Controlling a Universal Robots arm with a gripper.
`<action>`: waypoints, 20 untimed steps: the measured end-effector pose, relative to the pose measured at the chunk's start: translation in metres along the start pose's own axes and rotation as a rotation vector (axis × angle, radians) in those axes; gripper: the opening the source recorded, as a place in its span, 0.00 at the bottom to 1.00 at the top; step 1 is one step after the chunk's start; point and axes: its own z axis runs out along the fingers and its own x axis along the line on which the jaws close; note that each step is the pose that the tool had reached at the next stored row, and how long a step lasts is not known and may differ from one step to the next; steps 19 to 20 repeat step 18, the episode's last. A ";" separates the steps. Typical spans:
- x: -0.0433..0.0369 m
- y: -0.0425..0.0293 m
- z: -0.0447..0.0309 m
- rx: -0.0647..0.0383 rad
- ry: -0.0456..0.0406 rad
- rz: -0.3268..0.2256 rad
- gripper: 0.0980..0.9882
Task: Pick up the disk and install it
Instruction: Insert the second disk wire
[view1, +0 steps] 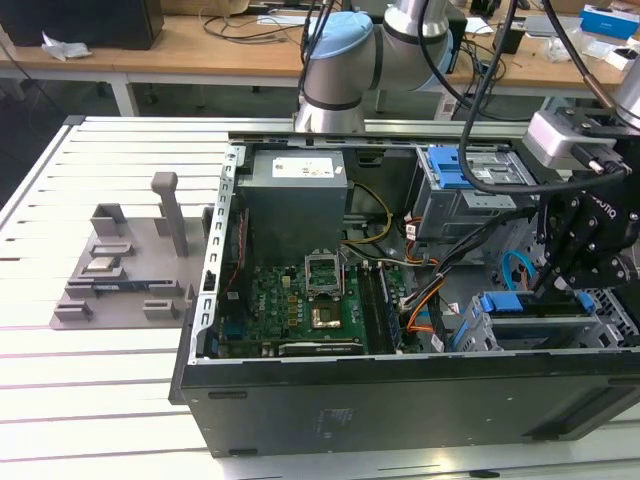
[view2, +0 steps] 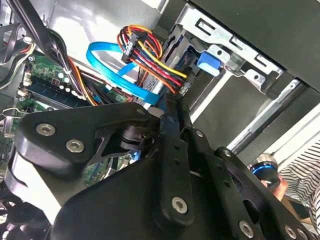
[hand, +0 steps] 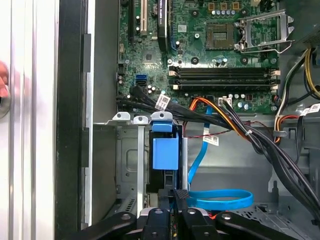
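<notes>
The disk (hand: 165, 152) stands on edge in a slot of the metal drive cage (hand: 127, 165), its bright blue carrier facing up. In the exterior view the disk (view1: 525, 303) lies in the cage at the case's right end, near the front wall. My gripper (hand: 176, 196) is right over the disk's end, its black fingers (view2: 167, 117) drawn together and touching the carrier's edge. The carrier's edge shows between the fingers. The gripper (view1: 548, 285) hangs low inside the case, and it hides the rest of the disk.
The open computer case (view1: 300, 385) holds a motherboard (view1: 300, 305), a grey power-supply box (view1: 295, 195) and cable bundles (hand: 235, 130). A blue flat cable (hand: 220, 197) loops beside the cage. A grey fixture (view1: 130, 265) sits on the table. A hand (hand: 2, 82) and a striped sleeve (view2: 305, 182) are close by.
</notes>
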 end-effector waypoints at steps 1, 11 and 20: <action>0.0000 0.0000 0.0000 0.000 0.0004 0.000 0.08; -0.0006 0.0023 -0.0506 0.000 0.0015 0.000 0.01; -0.0005 0.0024 -0.0525 0.000 0.0015 0.000 0.01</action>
